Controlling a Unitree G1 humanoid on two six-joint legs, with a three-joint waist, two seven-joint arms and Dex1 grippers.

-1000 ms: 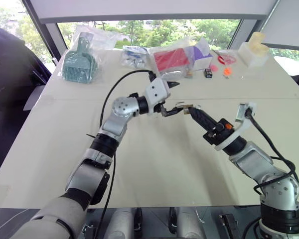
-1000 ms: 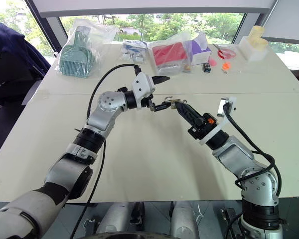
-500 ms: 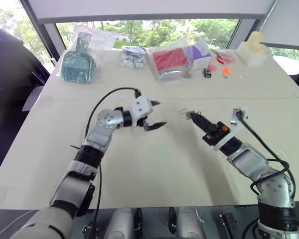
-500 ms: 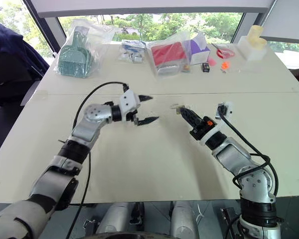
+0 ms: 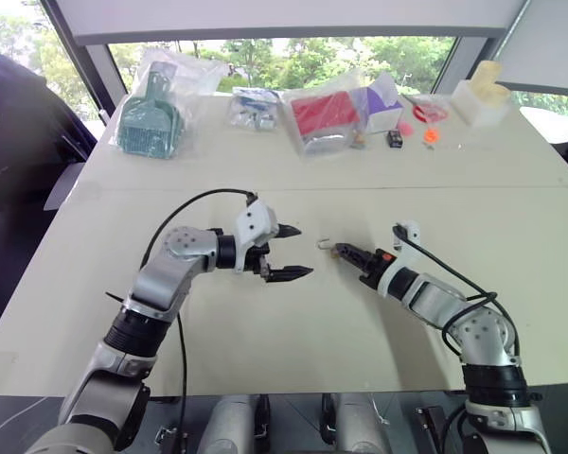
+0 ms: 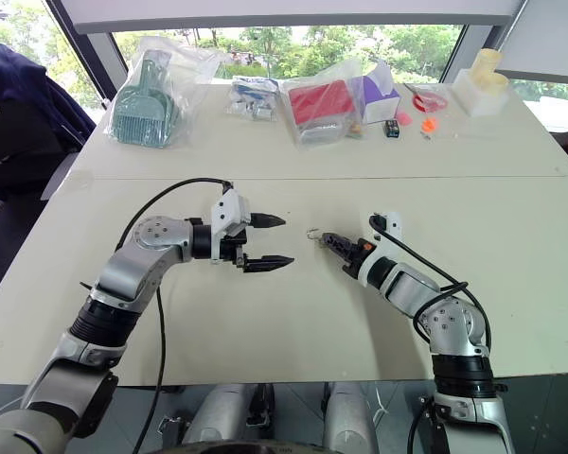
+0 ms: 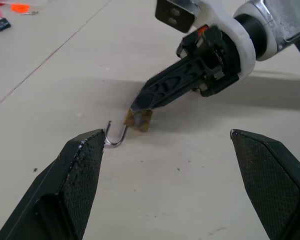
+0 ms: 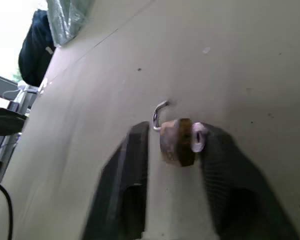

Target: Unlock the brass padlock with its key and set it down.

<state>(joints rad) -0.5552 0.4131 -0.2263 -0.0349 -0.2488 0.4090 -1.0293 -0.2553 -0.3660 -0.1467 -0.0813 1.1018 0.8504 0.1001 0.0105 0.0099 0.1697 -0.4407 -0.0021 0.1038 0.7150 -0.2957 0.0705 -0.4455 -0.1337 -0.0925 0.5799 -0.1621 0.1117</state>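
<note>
In the left eye view, the left gripper (image 5: 282, 253) hangs just over the desk (image 5: 293, 331) with its two black fingers wide apart and nothing between them. The right gripper (image 5: 344, 252) lies low, pointing toward the left one, and the padlock (image 5: 331, 248) sits at its tip, near the middle of the desk, with the silver shackle swung out. The step in hand, as I judge it, is the setting down of the opened lock. To do it well, the right gripper should part its fingers fully while the lock rests on the desk, then draw straight back along its own line, so that the tip does not drag the lock.

The right eye view shows the same: the two grippers are apart, the lock between them and closer to the right one.

In the left wrist view, the brass body (image 7: 139, 119) lies on the desk at the tip of the right gripper, and the open hook reaches toward one left finger (image 7: 80, 170) without clearly touching it. The left arm should keep away.

In the right wrist view, the padlock stands between the two fingers (image 8: 125, 170), which are parted; a gap shows on one side, and contact on the other I cannot tell. The key (image 8: 197, 137) sticks in the body.

No brand or writing can be read on the lock or elsewhere.
</note>
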